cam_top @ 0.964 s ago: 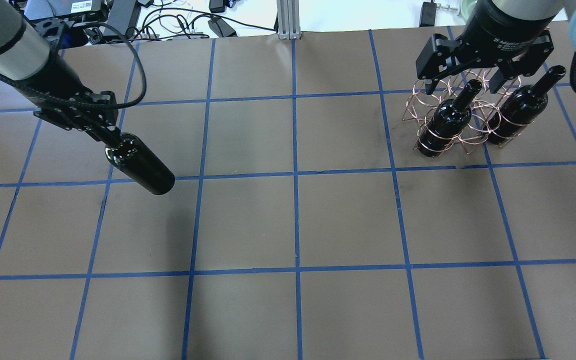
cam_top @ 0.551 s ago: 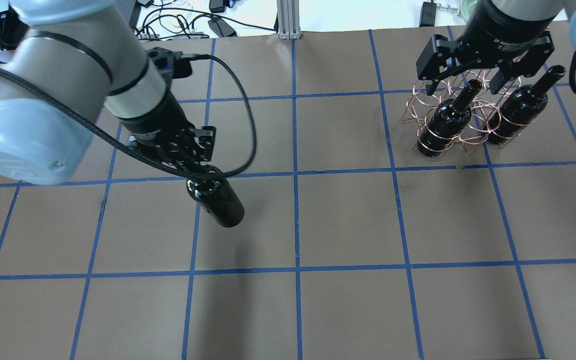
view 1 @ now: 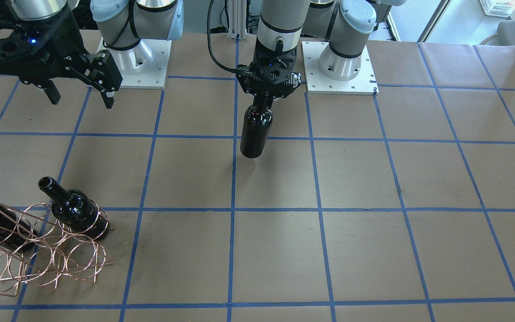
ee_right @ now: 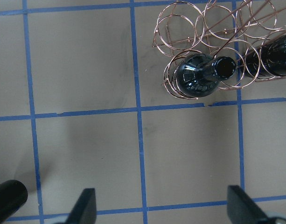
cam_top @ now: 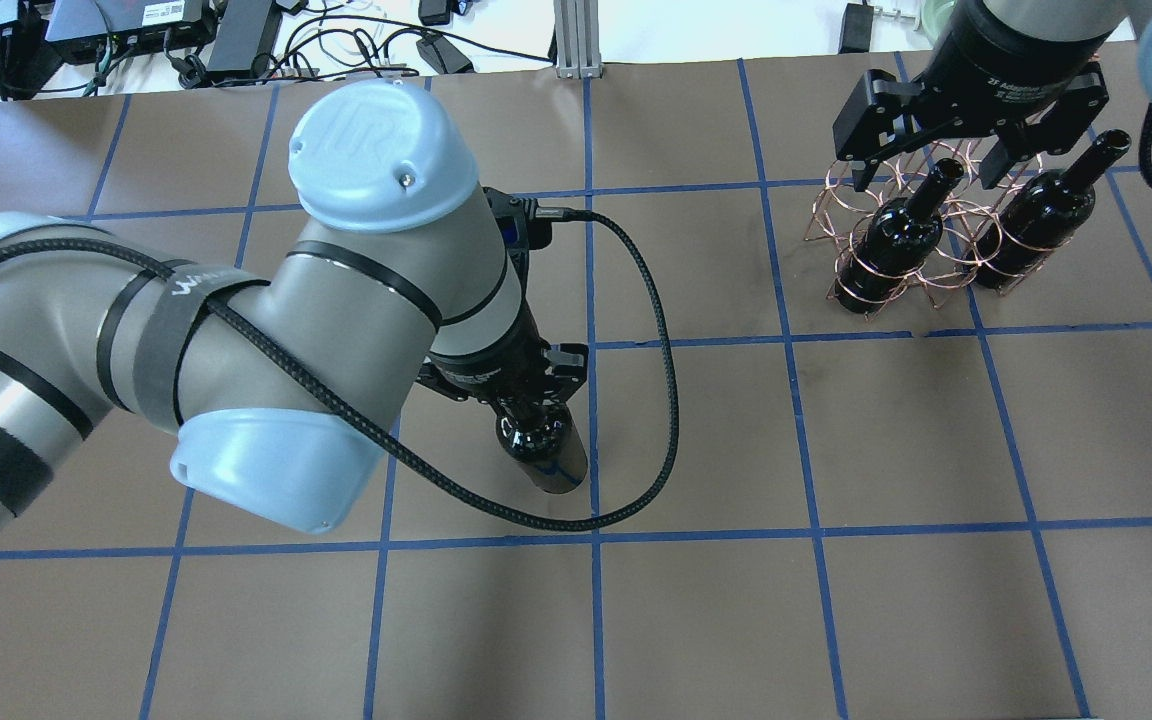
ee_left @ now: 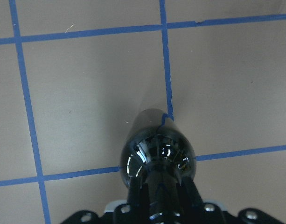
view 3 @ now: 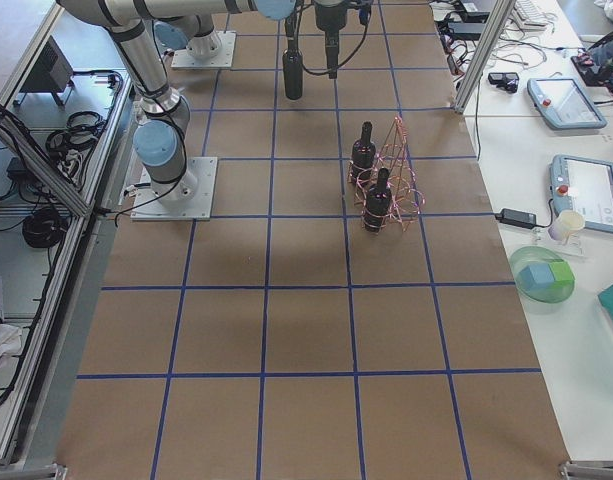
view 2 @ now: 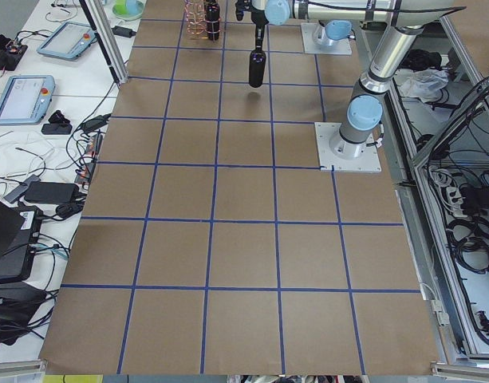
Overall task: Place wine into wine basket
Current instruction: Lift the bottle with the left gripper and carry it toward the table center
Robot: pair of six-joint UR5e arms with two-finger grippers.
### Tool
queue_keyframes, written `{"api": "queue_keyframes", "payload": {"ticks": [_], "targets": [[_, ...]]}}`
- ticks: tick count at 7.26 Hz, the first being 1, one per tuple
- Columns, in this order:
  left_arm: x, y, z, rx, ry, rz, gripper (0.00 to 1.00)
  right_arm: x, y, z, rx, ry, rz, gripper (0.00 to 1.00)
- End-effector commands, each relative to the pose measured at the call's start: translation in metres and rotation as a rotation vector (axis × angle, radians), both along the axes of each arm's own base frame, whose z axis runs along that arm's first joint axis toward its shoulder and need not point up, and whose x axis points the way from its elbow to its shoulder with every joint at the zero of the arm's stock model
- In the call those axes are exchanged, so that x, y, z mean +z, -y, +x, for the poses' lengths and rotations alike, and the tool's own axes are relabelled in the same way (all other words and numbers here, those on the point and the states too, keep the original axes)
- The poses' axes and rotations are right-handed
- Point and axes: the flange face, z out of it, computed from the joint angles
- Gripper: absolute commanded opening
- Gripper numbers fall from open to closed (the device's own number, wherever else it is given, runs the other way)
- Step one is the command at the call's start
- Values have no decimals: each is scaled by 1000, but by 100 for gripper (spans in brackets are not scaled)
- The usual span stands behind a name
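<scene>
Already the wire basket (cam_top: 944,222) at the robot's right end of the table (cam_top: 936,620) held two dark bottles. One bottle (cam_top: 891,240) was nearer the middle and another bottle (cam_top: 1036,215) sat beside it, both leaning with their necks up through the hoops. The third, the wine (view 1: 254,132), was not there yet. It hung upright over the middle of the table, base down and seemingly clear of the surface, well apart from the basket. The left gripper (view 1: 264,99) was clamped on its neck from above. The right gripper (view 1: 81,99) hung beside the basket with its fingers spread wide and nothing between them. By that showing the job was about two thirds done. What remained was to carry the wine across, tip it and slide it into a free hoop, several of which looked empty.
</scene>
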Motion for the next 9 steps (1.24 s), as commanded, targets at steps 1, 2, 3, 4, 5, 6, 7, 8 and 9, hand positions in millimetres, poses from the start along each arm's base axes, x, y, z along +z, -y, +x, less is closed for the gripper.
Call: {"api": "queue_keyframes", "payload": {"ticks": [1, 2, 3, 4, 5, 6, 7, 8, 9], "targets": [[-8, -4, -9, -13, 1, -11, 0, 1, 2, 0, 5, 0, -11, 100], [-8, -5, -10, -14, 6, -12, 0, 1, 2, 0, 5, 5, -13, 100], [-11, -5, -10, -11, 9, -5, 0, -1, 3, 0, 1, 6, -7, 100], [-14, -3, -11, -12, 21, -4, 0, 1, 1, 1, -1, 3, -10, 100], [-18, -3, -11, -12, 34, 0, 0, -1, 2, 1, -1, 4, -7, 100], [-17, -3, -12, 0, 32, 1, 0, -1, 2, 1, 0, 3, -7, 100], [-19, -3, -12, 0, 35, 3, 0, -1, 2, 1, 8, 0, -5, 100], [-20, -3, -15, -3, 25, 10, 0, -1, 2, 1, 8, 2, -7, 100], [-22, -3, -15, -6, 30, 13, 0, -1, 2, 0, 8, 2, -5, 100]]}}
